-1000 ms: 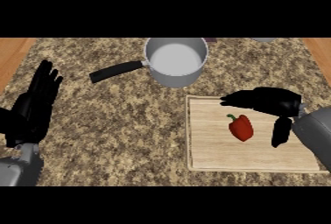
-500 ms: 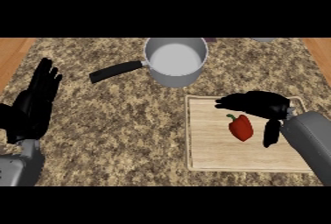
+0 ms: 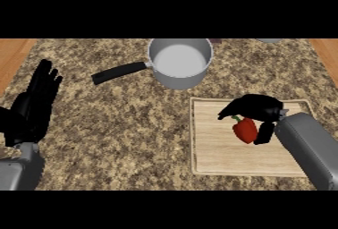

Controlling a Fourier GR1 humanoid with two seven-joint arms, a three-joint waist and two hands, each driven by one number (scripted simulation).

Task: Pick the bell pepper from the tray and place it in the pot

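Right robot hand (image 3: 259,111) curls over the bell pepper (image 3: 246,129) on the tray (image 3: 211,156), fingers not visibly closed; grasping step underway; next, lift toward the pot (image 3: 179,62).

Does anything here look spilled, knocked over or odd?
Nothing stands out. The grey metal pot stands upright, the red bell pepper lies on the pale wooden tray by the right hand, and the left hand rests open.

even, bright overhead light, soft shadow under pot (image 3: 179,60), no glare/blur
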